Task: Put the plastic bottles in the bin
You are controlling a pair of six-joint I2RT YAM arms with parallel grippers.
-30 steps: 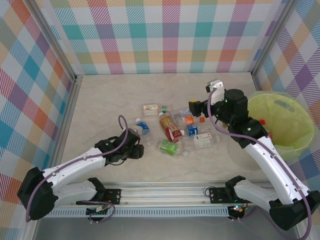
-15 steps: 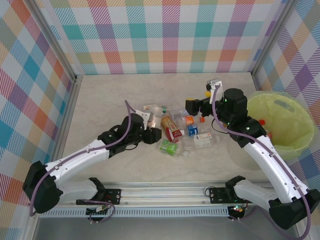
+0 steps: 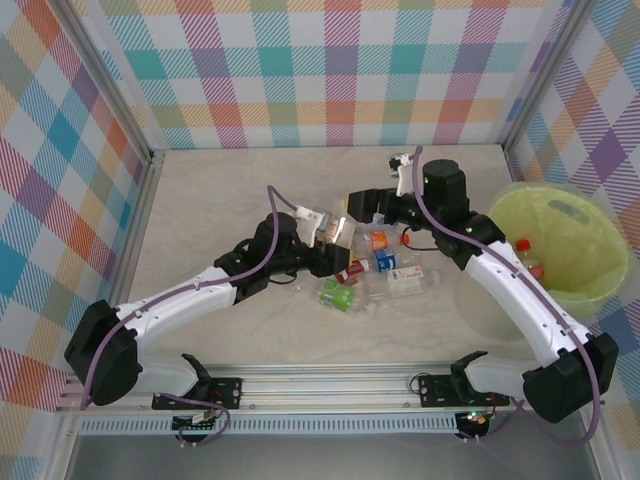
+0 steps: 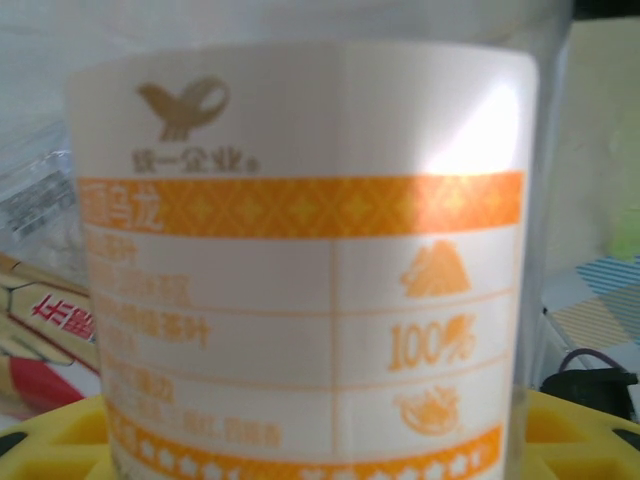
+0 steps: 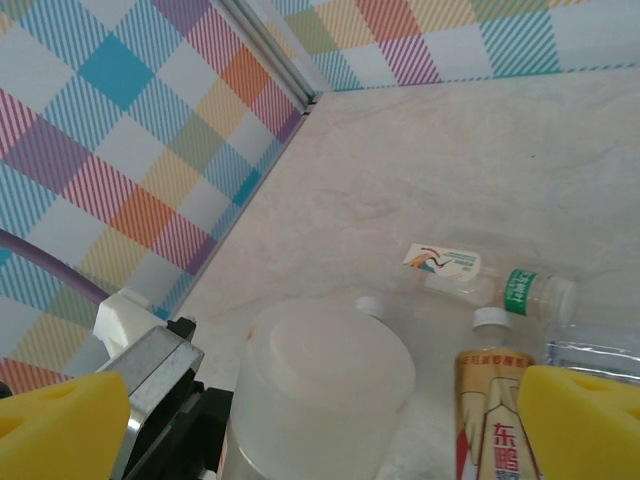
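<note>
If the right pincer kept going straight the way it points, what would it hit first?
Probably the clear bottle held by the left pincer; its end sits between the open fingers of the right pincer.

The top camera looks down from above and behind my bases over the whole table (image 3: 200, 200). My left wrist camera sits hard up against an orange-labelled bottle (image 4: 300, 260). My right wrist camera looks down on that same bottle (image 5: 325, 370) from close above, facing the far left corner.
</note>
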